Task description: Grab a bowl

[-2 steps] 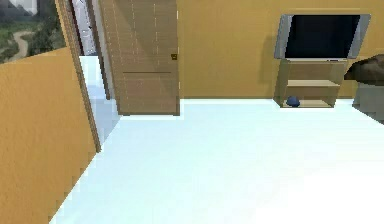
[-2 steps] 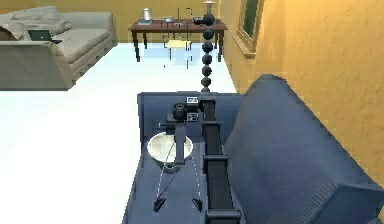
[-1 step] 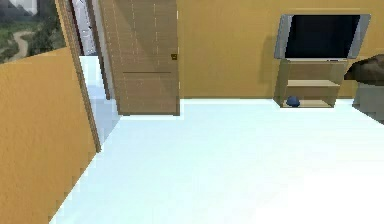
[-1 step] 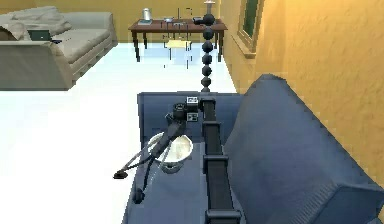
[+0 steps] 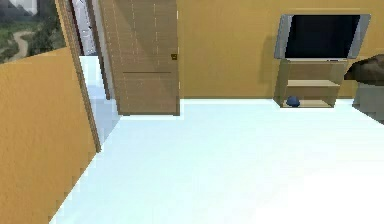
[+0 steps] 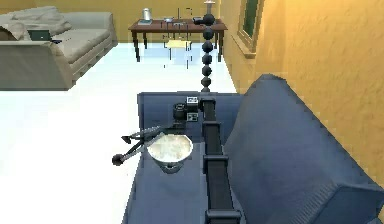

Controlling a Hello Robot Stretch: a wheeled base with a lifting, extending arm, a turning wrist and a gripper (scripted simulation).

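My claw (image 6: 122, 148) sits at the far end of the arm (image 6: 214, 160), low over the seat of a blue sofa (image 6: 285, 150). The bowl (image 6: 170, 149), pale cream and upright, lies on that seat cushion right by the claw. With the bowl resting on the cushion there, I cannot tell whether the claw is grasping anything, nor whether it touches the bowl at all.

Farther out in the arm side view, a line of black balls (image 6: 207, 50) runs on from the black links of my arm, as part of it. Behind it is a dark red table (image 6: 152, 30) carrying a few small things too small for me to name. A beige sofa (image 6: 55, 45) sits at the upper left, well apart from the blue one, across white floor (image 6: 60, 140).

In the forward view I see an open wooden door (image 5: 145, 55), and toward the right a television (image 5: 322, 35) over a shelf unit (image 5: 312, 88) with a small blue thing (image 5: 293, 101) on its bottom shelf.
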